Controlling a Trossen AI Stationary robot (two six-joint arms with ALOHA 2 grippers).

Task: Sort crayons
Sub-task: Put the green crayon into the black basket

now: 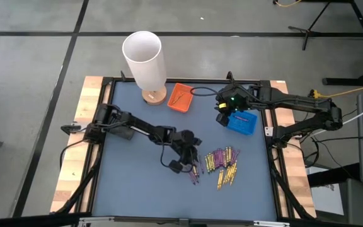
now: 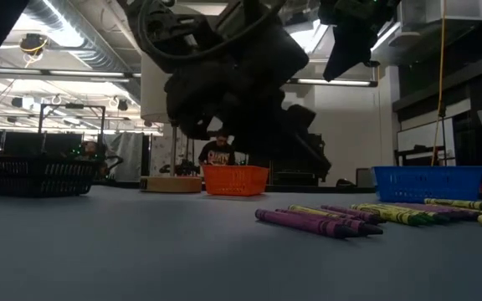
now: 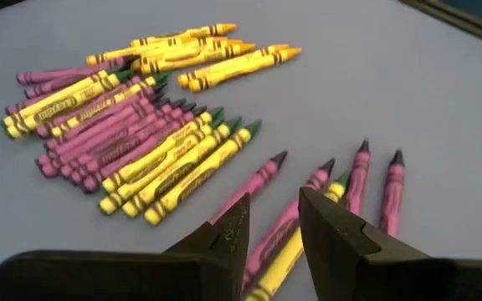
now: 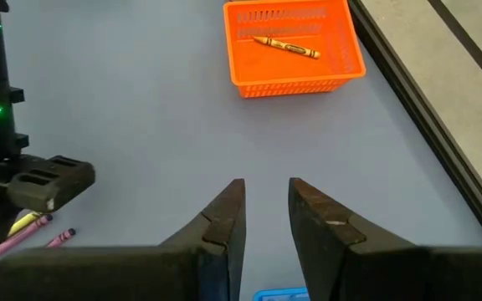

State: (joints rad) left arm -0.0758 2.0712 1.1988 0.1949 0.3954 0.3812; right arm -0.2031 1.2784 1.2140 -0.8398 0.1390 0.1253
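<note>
We hover our left gripper (image 3: pixel 273 221), fingers slightly spread and empty, just above a loose purple crayon (image 3: pixel 253 186); next we lower and pinch it, while the right gripper (image 4: pixel 266 209), fingers likewise parted, waits over the blue tray (image 1: pixel 241 122).

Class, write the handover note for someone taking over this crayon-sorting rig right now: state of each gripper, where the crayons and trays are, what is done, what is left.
Left gripper: open, empty, hovering over a few loose purple crayons beside the main pile.
Right gripper: open, empty, above the blue tray.
Crayons: mixed yellow and purple pile on the mat at the front right.
Orange tray: holds one yellow crayon.
Blue tray: holds one purple crayon.
Done: one yellow and one purple crayon sorted.
Left: nearly the whole pile; likely next is a purple crayon under the left gripper.
</note>
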